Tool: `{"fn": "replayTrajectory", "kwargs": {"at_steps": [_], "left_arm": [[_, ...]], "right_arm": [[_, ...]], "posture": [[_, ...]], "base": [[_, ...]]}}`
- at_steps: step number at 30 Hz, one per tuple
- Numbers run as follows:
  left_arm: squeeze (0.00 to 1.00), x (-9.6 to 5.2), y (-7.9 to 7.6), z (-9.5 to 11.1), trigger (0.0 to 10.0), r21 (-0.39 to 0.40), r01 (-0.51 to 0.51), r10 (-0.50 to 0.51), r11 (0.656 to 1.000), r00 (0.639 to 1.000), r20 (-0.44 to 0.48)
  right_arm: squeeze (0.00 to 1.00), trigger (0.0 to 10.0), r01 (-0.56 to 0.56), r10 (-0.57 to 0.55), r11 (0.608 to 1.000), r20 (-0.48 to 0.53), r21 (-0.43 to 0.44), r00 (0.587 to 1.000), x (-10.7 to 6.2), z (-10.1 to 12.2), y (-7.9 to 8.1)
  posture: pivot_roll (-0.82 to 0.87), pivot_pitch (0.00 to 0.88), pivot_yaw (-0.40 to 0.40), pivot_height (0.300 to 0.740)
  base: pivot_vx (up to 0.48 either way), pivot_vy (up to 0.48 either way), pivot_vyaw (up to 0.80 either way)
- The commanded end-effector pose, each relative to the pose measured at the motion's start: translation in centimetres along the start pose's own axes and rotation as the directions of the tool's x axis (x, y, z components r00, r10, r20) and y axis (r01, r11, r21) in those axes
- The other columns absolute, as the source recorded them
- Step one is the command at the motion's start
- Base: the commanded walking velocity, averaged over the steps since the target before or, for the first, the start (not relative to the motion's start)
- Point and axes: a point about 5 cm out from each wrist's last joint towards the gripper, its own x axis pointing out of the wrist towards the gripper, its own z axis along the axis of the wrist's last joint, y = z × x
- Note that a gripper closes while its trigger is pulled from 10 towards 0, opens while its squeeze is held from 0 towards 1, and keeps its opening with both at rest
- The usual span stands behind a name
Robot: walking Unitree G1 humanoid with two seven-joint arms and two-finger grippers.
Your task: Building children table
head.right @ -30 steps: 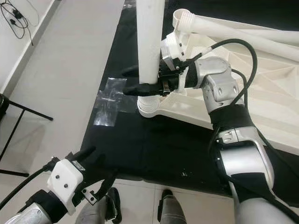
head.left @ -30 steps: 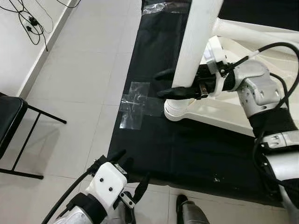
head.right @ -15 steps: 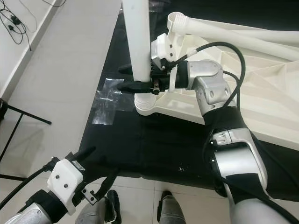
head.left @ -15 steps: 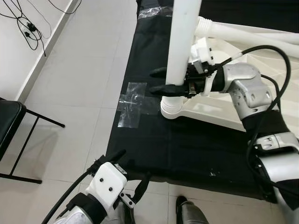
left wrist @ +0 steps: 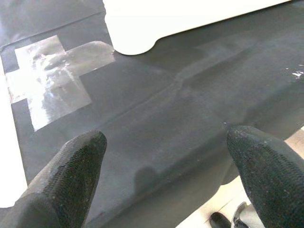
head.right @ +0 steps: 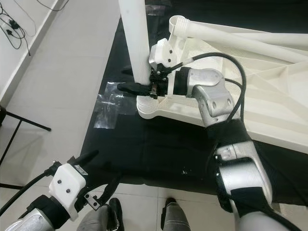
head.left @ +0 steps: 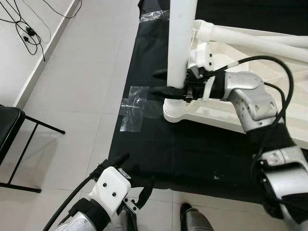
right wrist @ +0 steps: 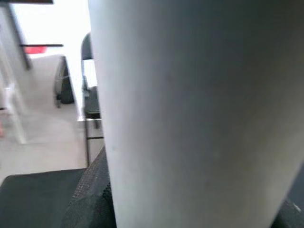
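Observation:
A white table leg (head.left: 180, 43) stands nearly upright, its lower end in the round corner socket (head.left: 174, 109) of the upturned white table (head.right: 269, 96). My right gripper (head.left: 160, 82) is shut on this leg just above the socket, one black finger on each side. In the right wrist view the leg (right wrist: 190, 109) is very close, with a finger (right wrist: 90, 199) against it. A second white leg (head.left: 255, 38) lies along the table's far side. My left gripper (head.left: 135, 172) hangs open low at the work table's near edge, with its fingertips (left wrist: 71, 175) wide apart over the black cloth.
The table lies on a work table covered with black cloth, with clear tape (head.left: 137, 108) on the cloth. A black chair (head.left: 9, 130) stands at the far left, and cables (head.left: 29, 29) trail by the wall. My feet (head.left: 192, 219) are at the work table's near edge.
The leg has swung from leaning right to nearly upright. My right gripper has moved a little left with it. The left arm has not moved.

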Motion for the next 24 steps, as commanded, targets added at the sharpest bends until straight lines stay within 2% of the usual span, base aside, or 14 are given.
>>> {"fn": "replayTrajectory", "kwargs": {"at_steps": [1, 2, 3, 4, 5, 6, 8, 9, 10, 11, 12, 15, 17, 24], "left_arm": [[0.00, -0.1, -0.4, -0.6, 10.0, -0.014, 0.010, -0.010, 1.000, 1.000, -0.024], [0.00, -0.1, -0.4, -0.7, 10.0, -0.014, 0.008, -0.009, 1.000, 1.000, -0.023], [0.00, -0.1, -0.4, -0.7, 10.0, -0.014, 0.008, -0.009, 1.000, 1.000, -0.023], [0.00, 0.0, -0.4, -0.7, 10.0, -0.014, 0.007, -0.008, 1.000, 1.000, -0.023], [0.00, 0.0, -0.4, -0.7, 10.0, -0.014, 0.007, -0.008, 1.000, 1.000, -0.023], [0.00, 0.0, -0.4, -0.7, 10.0, -0.013, 0.006, -0.007, 1.000, 1.000, -0.023], [0.00, 0.0, -0.4, -0.7, 10.0, -0.013, 0.006, -0.007, 1.000, 1.000, -0.023], [0.00, 0.2, -0.3, -0.9, 10.0, -0.014, 0.005, -0.006, 1.000, 1.000, -0.022], [0.00, 0.2, -0.3, -0.9, 10.0, -0.014, 0.005, -0.006, 1.000, 1.000, -0.022], [0.00, 0.4, -0.2, -1.0, 10.0, -0.014, 0.006, -0.006, 1.000, 1.000, -0.022], [0.00, 0.5, -0.1, -1.1, 10.0, -0.013, 0.007, -0.007, 1.000, 1.000, -0.020], [0.00, 0.6, -0.1, -1.2, 10.0, -0.012, 0.008, -0.008, 1.000, 1.000, -0.019], [0.00, 0.7, 0.1, -1.3, 10.0, -0.009, 0.009, -0.009, 1.000, 1.000, -0.017], [0.00, 1.2, 0.6, -1.6, 10.0, 0.001, -0.002, 0.002, 1.000, 1.000, -0.006]], "right_arm": [[0.00, 10.0, 0.201, -0.164, 0.970, -0.239, 0.140, 0.957, -0.5, -5.4, 1.2], [0.00, 10.0, 0.355, -0.302, 0.924, -0.297, 0.142, 0.906, -0.4, -6.3, 2.2], [0.00, 10.0, 0.355, -0.302, 0.924, -0.297, 0.142, 0.906, -0.4, -6.3, 2.2], [0.00, 10.0, 0.458, -0.394, 0.879, -0.337, 0.135, 0.855, -0.6, -6.9, 2.9], [0.00, 10.0, 0.458, -0.394, 0.879, -0.337, 0.135, 0.855, -0.6, -6.9, 2.9], [0.00, 10.0, 0.566, -0.491, 0.813, -0.360, 0.140, 0.794, -0.6, -7.3, 4.0], [0.00, 10.0, 0.566, -0.491, 0.813, -0.360, 0.140, 0.794, -0.6, -7.3, 4.0], [0.00, 10.0, 0.713, -0.619, 0.673, -0.379, 0.195, 0.688, 0.1, -7.8, 7.8], [0.00, 10.0, 0.713, -0.619, 0.673, -0.379, 0.195, 0.688, 0.1, -7.8, 7.8], [0.00, 10.0, 0.752, -0.655, 0.623, -0.382, 0.216, 0.652, 0.3, -7.7, 9.0], [0.00, 10.0, 0.770, -0.672, 0.600, -0.384, 0.220, 0.633, 0.4, -7.6, 9.5], [0.00, 10.0, 0.780, -0.683, 0.584, -0.385, 0.223, 0.621, 0.5, -7.6, 9.6], [0.00, 10.0, 0.808, -0.709, 0.548, -0.392, 0.215, 0.586, 0.6, -7.4, 9.6], [0.00, 10.0, 0.845, -0.744, 0.494, -0.403, 0.206, 0.533, 1.1, -6.7, 10.1]], "posture": [[0.08, 0.386, 0.026, 0.740], [0.08, 0.386, 0.026, 0.740], [0.08, 0.386, 0.026, 0.740], [0.08, 0.382, 0.020, 0.740], [0.08, 0.382, 0.020, 0.740], [0.08, 0.382, 0.020, 0.740], [0.08, 0.382, 0.020, 0.740], [0.05, 0.364, 0.030, 0.740], [0.05, 0.364, 0.030, 0.740], [0.05, 0.362, 0.031, 0.740], [0.05, 0.355, 0.032, 0.740], [0.05, 0.346, 0.033, 0.740], [0.05, 0.337, 0.033, 0.740], [0.06, 0.295, 0.029, 0.740]], "base": [[0.000, 0.000, 0.00], [0.000, 0.000, 0.00], [0.000, 0.000, 0.00], [0.000, 0.000, 0.00], [0.000, 0.000, 0.00], [0.000, 0.000, 0.00], [0.000, 0.000, 0.00], [0.000, 0.000, 0.00], [0.000, 0.000, 0.00], [0.000, 0.000, 0.00], [0.000, 0.000, 0.00], [0.000, 0.000, 0.00], [0.000, 0.000, 0.00], [0.000, 0.000, 0.00]]}}
